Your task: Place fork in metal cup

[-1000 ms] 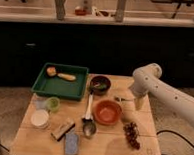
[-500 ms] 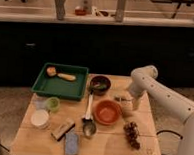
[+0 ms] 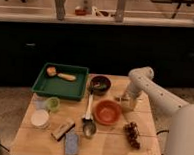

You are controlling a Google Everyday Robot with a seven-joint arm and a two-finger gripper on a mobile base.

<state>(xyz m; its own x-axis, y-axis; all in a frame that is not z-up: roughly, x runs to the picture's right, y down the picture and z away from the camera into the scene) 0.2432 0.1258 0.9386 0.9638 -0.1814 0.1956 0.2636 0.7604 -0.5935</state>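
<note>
My gripper [image 3: 127, 100] hangs low over the right side of the wooden table [image 3: 45, 148], just right of the orange bowl [image 3: 108, 112] and right of the dark brown bowl [image 3: 100, 84]. A small pale thing [image 3: 120, 98] lies at its tip. I cannot tell whether this is the fork or whether the gripper holds it. The small shiny metal cup [image 3: 89, 127] stands at the front middle, left of the orange bowl, at the near end of a long pale utensil [image 3: 88, 107]. The gripper is well apart from the cup.
A green tray [image 3: 64, 90] with a yellow-brown item stands at the back left. A light green cup [image 3: 52, 104], a white cup [image 3: 40, 118], a brown packet [image 3: 63, 129] and a blue thing [image 3: 72, 143] are at the front left. A dark clump [image 3: 131, 134] lies at the front right.
The gripper has come down a little toward the table beside the orange bowl, and the forearm now fills more of the right edge. The things on the table have not moved.
</note>
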